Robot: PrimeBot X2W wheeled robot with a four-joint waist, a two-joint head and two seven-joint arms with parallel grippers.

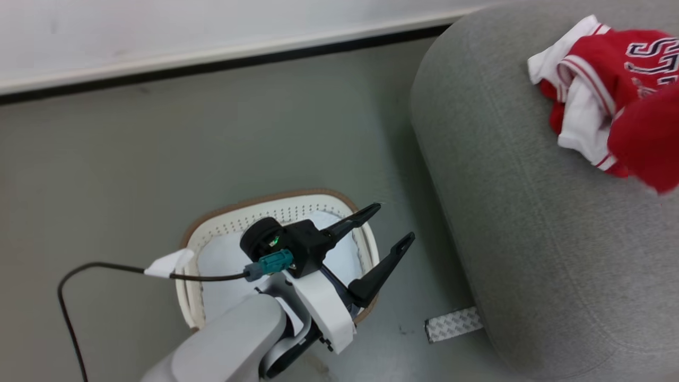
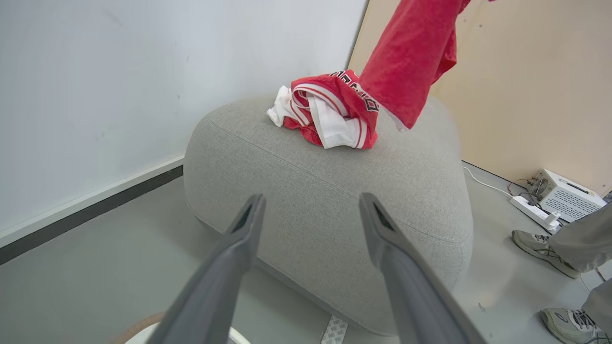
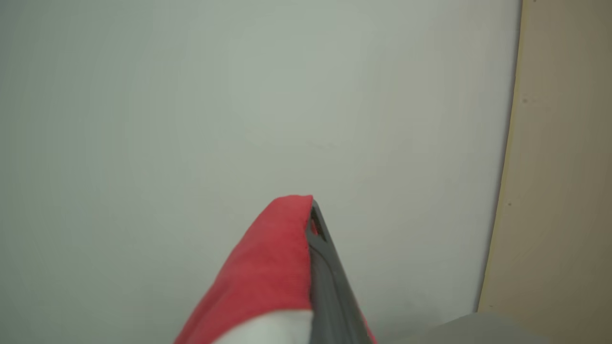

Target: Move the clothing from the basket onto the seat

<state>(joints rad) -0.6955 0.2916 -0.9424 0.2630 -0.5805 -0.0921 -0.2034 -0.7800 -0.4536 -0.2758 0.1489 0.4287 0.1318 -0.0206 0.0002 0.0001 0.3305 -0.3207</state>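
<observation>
Now right claw point(image 3: 308, 209) pinches red garment point(image 3: 270, 260) hanging over seat point(image 2: 325, 200); left claw point(image 1: 394, 220) spread wide, empty, above basket point(image 1: 223, 225).

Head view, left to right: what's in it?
Basket → left gripper, fingers open → sofa → red clothing
</observation>
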